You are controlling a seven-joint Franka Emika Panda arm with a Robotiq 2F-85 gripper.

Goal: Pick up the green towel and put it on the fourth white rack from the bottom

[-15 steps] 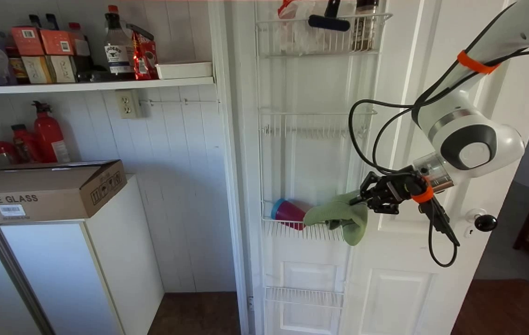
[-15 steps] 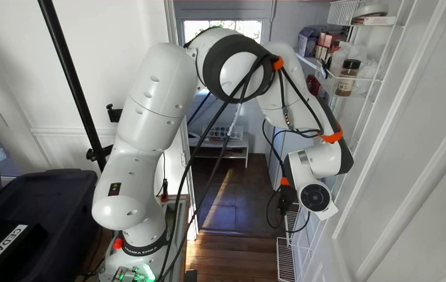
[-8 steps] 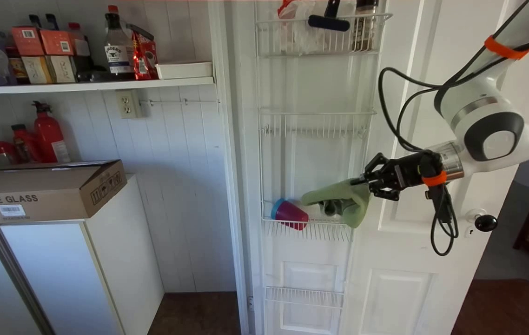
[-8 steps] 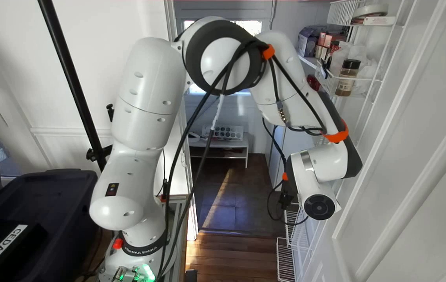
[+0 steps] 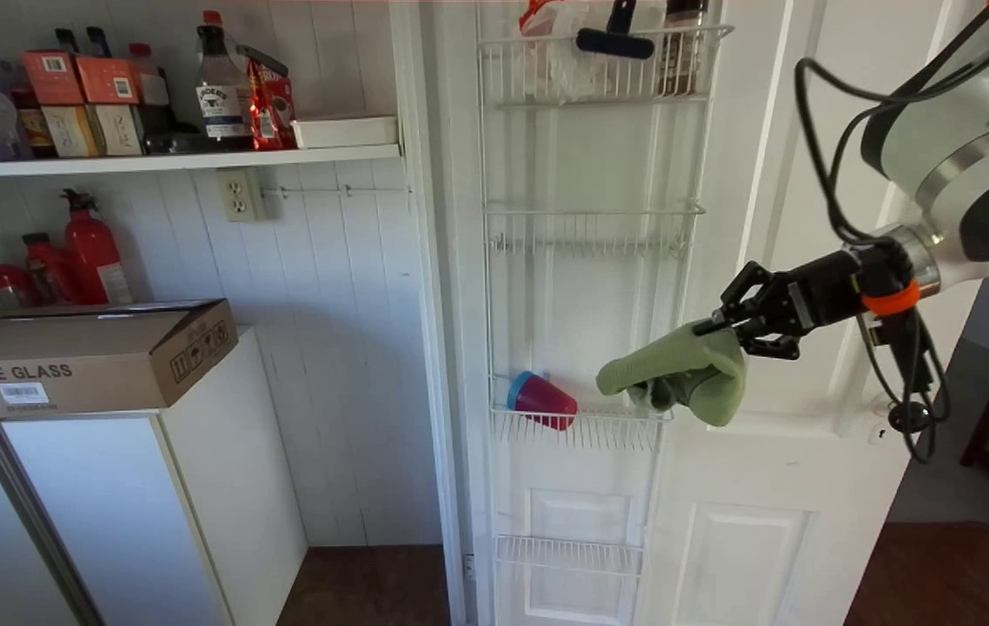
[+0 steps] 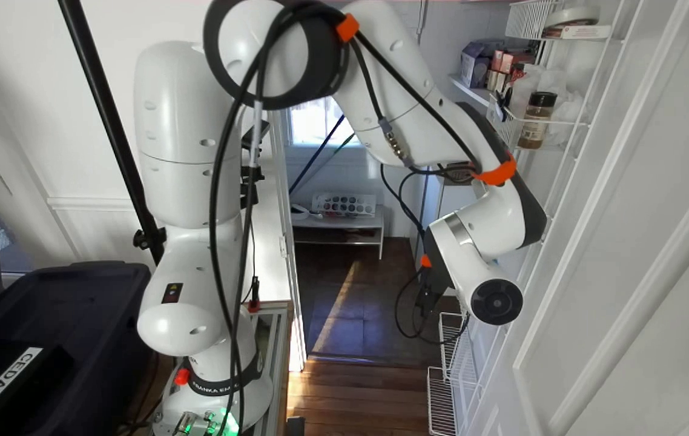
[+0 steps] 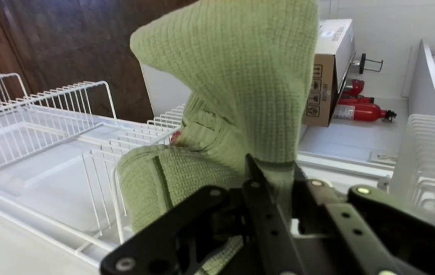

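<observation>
The green towel [image 5: 677,374] hangs folded from my gripper [image 5: 719,332], in front of and beside the right end of the rack that holds a cup. In the wrist view my gripper [image 7: 273,162] is shut on a fold of the towel [image 7: 225,72], which bulges ahead and to the left. White wire racks hang on the door: the lowest in view [image 5: 568,556], the cup rack [image 5: 581,428], a bare one [image 5: 594,233], and the fourth white rack [image 5: 503,74] above it. In an exterior view the arm hides the towel and fingers.
A pink-red cup [image 5: 542,400] lies tilted on its rack. The fourth rack bears a plastic bag [image 5: 555,52], a dark-handled tool [image 5: 616,42] and a spice jar [image 6: 537,121]. A doorknob [image 5: 908,417] is behind the wrist cable. A shelf [image 5: 173,162] stands left.
My gripper has moved up and to the right in an exterior view, shut on the towel. The towel has come up and away from the cup rack, whose right end now shows.
</observation>
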